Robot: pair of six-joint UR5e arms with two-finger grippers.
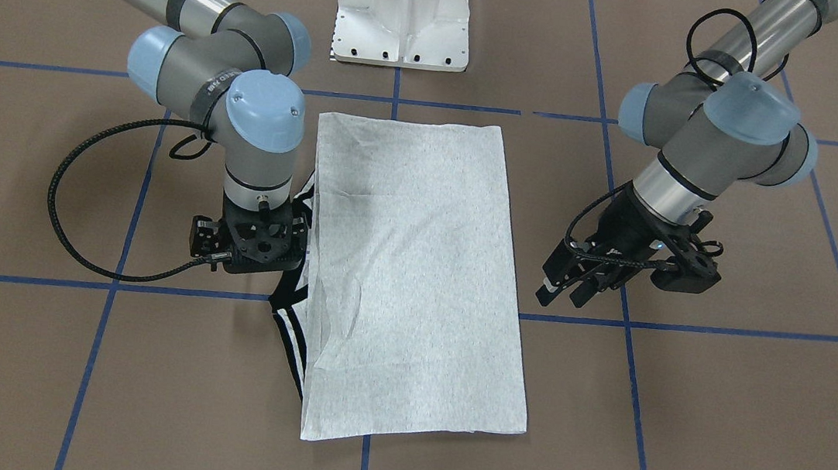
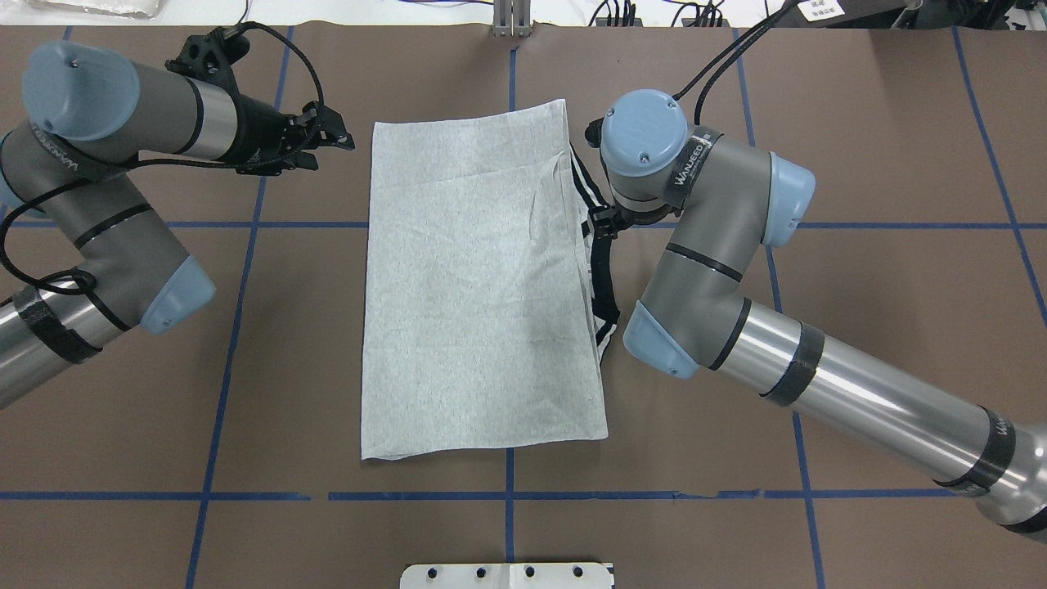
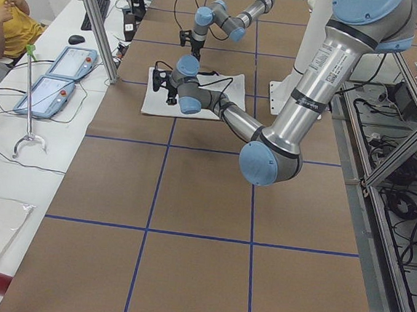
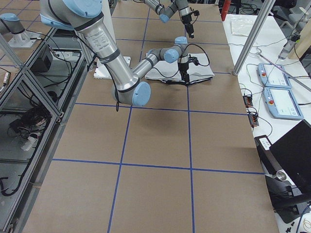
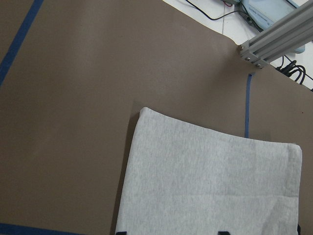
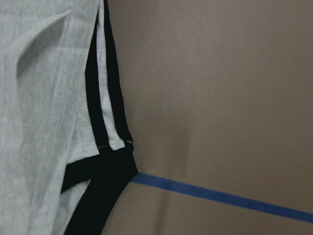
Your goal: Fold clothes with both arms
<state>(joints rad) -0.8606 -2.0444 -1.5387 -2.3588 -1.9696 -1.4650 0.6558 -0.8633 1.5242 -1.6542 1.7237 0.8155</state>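
Note:
The light grey T-shirt [image 1: 416, 266] lies flat in the middle of the table, folded into a long rectangle [image 2: 483, 286]. Its black collar trim and stripes [image 2: 601, 270] stick out along the edge on my right side [image 1: 290, 315]. My right gripper [image 1: 261, 253] points straight down right at that collar edge. Its fingers are hidden under the wrist, and the right wrist view shows the shirt's trimmed edge from close up, beside bare table and a blue tape line. My left gripper [image 1: 569, 286] is open and empty, hovering beside the shirt's far left corner [image 2: 327, 139]. The left wrist view shows that corner [image 5: 210, 186].
The white pedestal base [image 1: 403, 15] stands at the table's near edge on my side. Blue tape lines [image 2: 507, 496] cross the brown table. An aluminium post [image 5: 279, 39] and a desk with teach pendants [image 3: 55, 77] lie beyond the far edge.

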